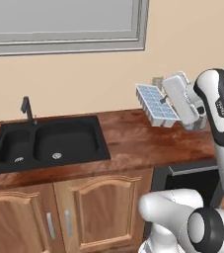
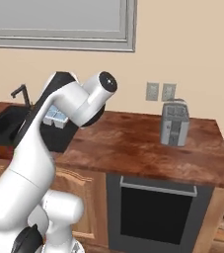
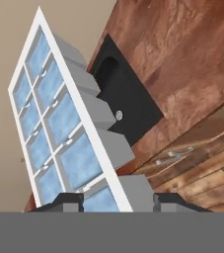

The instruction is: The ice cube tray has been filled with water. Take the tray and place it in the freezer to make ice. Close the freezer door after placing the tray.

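Note:
My gripper [image 1: 168, 101] is shut on the ice cube tray [image 1: 156, 105] and holds it up in the air above the wooden counter [image 1: 133, 143], right of the sink. The tray is white with two rows of cells and stands tilted, its open face turned toward the cameras. In the hand view the tray [image 3: 64, 123] runs up from between my fingertips [image 3: 68, 199], and pale blue water [image 3: 79, 160] shows in each cell. From the right base camera a corner of the tray [image 2: 56, 117] peeks out behind my arm. The freezer and its door are out of view.
A black double sink [image 1: 49, 141] with a dark faucet [image 1: 28, 109] is set into the counter at the left. A grey toaster [image 2: 174, 123] stands on the counter's right part below two wall outlets [image 2: 160, 92]. A black oven [image 2: 158, 212] sits under the counter.

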